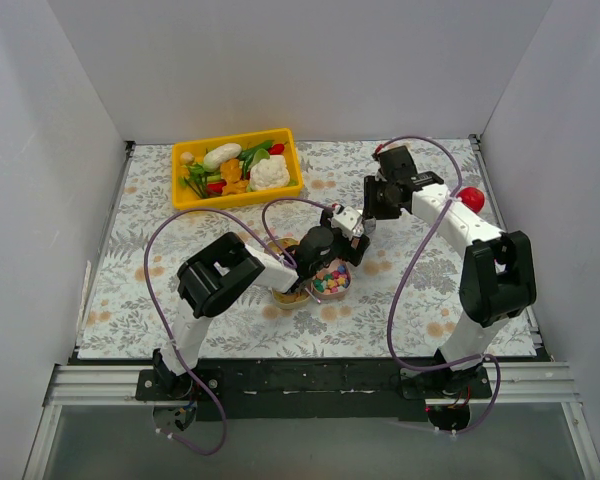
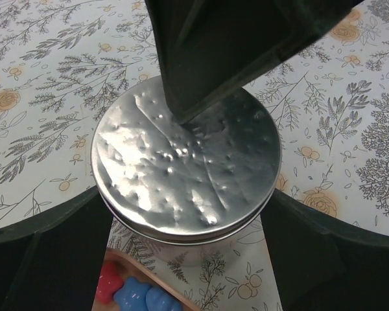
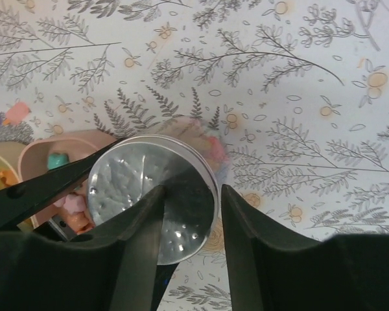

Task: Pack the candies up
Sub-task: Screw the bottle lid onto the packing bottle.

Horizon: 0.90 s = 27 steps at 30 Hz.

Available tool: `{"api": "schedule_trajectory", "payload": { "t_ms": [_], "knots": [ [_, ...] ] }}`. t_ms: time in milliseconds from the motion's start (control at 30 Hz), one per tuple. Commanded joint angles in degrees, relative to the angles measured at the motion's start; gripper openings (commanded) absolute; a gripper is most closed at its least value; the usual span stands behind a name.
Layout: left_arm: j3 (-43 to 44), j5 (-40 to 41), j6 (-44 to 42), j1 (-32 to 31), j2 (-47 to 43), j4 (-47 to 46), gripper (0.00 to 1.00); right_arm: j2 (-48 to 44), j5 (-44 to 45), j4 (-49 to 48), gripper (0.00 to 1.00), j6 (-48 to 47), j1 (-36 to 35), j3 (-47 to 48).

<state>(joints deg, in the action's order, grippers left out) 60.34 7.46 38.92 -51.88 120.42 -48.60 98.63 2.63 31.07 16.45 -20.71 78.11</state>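
A small clear jar with a dented silver lid (image 2: 181,168) stands on the flowered table. My left gripper (image 2: 187,197) is shut on it, one finger on each side. Pastel candies (image 3: 215,148) show through the jar's wall below the lid (image 3: 136,188). My right gripper (image 3: 193,194) hovers open over the lid's right edge, one finger above the lid and the other beyond the rim. More pastel candies (image 1: 331,280) fill a pink bowl (image 3: 42,152) beside the jar. Yellow-orange candies (image 1: 292,294) fill a second bowl. From above, both grippers (image 1: 330,245) (image 1: 363,228) meet at mid-table.
A yellow tray (image 1: 183,196) of toy vegetables stands at the back left. A red ball (image 1: 470,198) lies by the right arm's forearm. White walls close in the table on three sides. Purple cables loop over the mat.
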Motion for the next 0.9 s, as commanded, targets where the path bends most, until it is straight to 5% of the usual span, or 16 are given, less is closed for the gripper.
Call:
{"api": "schedule_trajectory", "payload": {
  "t_ms": [0, 200, 867],
  "knots": [
    [-2.1, -0.4, 2.0, 0.0, -2.1, 4.7, 0.83, -2.0, -9.5, -3.2, 0.51, 1.0, 3.2, -4.5],
    [-2.0, -0.5, 2.0, -0.1, -2.0, 5.0, 0.83, -2.0, -16.6, -5.0, 0.39, 3.2, 6.2, -5.7],
    [-0.2, 2.5, 1.4, -0.2, 0.3, 8.3, 0.83, -9.2, -18.0, -4.1, 0.11, 3.7, 6.0, -15.8]
  ]
}}
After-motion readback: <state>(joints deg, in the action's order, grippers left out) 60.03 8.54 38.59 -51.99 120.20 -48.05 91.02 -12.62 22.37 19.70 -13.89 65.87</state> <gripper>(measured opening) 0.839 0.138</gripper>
